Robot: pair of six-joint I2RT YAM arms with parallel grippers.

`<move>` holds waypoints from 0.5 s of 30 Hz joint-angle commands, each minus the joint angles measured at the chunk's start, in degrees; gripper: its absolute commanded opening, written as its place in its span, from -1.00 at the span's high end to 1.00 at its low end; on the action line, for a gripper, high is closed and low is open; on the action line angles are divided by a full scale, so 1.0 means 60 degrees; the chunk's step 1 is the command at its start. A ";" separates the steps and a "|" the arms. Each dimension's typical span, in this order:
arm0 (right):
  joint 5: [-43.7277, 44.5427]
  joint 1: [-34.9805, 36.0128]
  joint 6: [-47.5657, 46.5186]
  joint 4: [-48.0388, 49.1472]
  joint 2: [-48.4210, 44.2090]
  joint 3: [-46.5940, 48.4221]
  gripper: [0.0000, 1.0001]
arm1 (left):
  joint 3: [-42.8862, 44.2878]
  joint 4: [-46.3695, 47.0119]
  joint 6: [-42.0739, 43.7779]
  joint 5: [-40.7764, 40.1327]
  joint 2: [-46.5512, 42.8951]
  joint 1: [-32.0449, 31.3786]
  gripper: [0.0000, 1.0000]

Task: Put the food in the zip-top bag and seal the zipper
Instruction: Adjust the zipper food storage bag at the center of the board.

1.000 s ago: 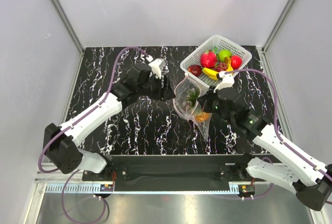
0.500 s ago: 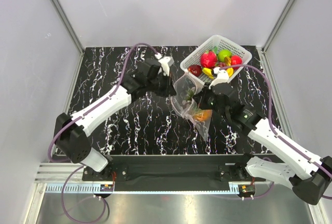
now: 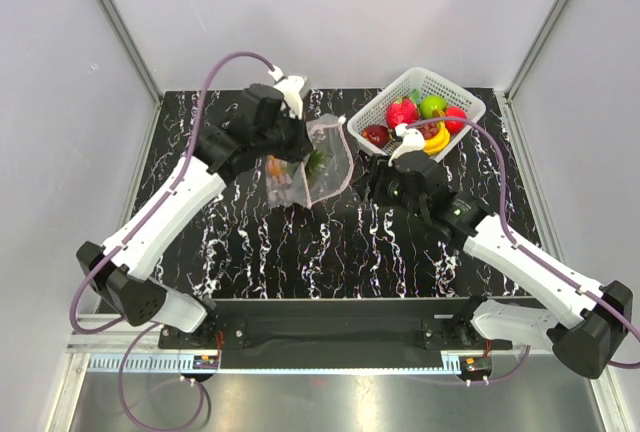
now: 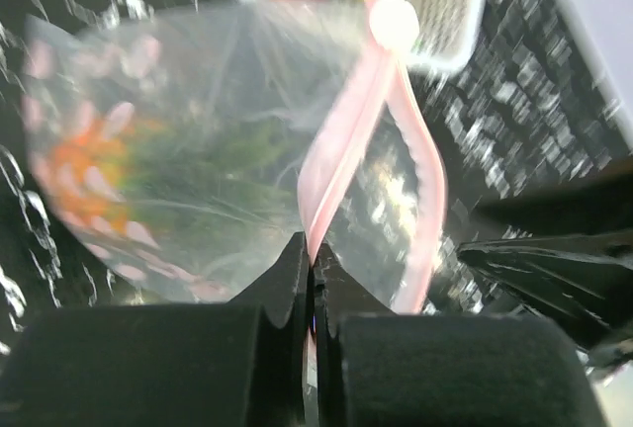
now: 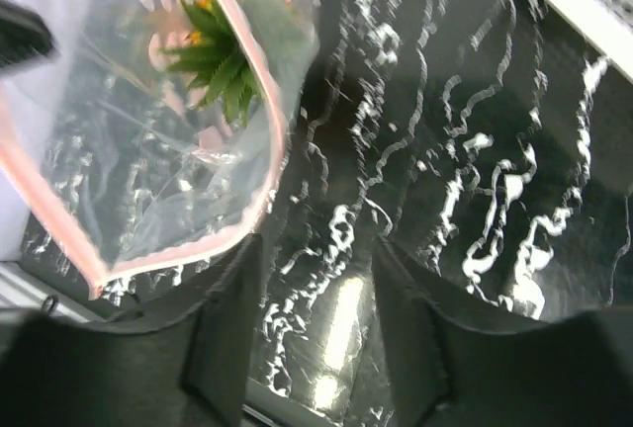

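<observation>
The clear zip-top bag (image 3: 322,164) hangs above the table's middle left, with the orange pineapple (image 3: 278,172) and its green leaves (image 5: 220,63) inside. My left gripper (image 4: 312,257) is shut on the pink zipper (image 4: 341,140) at the bag's mouth. The strip's two sides part into a loop beyond the jaws. In the top view the left gripper (image 3: 298,150) is at the bag's upper left edge. My right gripper (image 5: 315,249) stands open just right of the bag (image 5: 129,150), holding nothing; the zipper (image 5: 198,244) curves past its left finger. The right gripper (image 3: 372,174) is high over the table.
A white lattice basket (image 3: 462,102) stands at the back right, holding a banana (image 3: 436,142) and red, green and dark fruits. Its rim (image 5: 564,2) is close behind my right gripper. The black marbled table (image 3: 200,242) spreads round the bag.
My left gripper shut on the bag's zipper edge and carried the bag left and back. My right gripper let go of the bag and opened, following leftward.
</observation>
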 commanded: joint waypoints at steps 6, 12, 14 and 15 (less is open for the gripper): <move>0.0525 -0.0424 -0.0490 -0.0321 -0.0063 0.0119 -0.13 | -0.0857 -0.0006 0.0466 -0.1835 0.0806 -0.0904 1.00; -0.0969 -0.2355 -0.1090 -0.0378 0.0288 0.0689 -0.24 | -0.1458 0.0419 0.0290 -0.2231 0.0603 -0.1081 1.00; -0.1480 -0.3261 -0.1441 -0.0394 0.0625 0.0997 -0.23 | -0.1283 0.0229 0.0363 -0.2698 0.0529 -0.1197 1.00; -0.1657 -0.3571 -0.1719 -0.0364 0.0785 0.1100 -0.22 | -0.1224 0.0112 0.0378 -0.2788 0.0529 -0.1227 1.00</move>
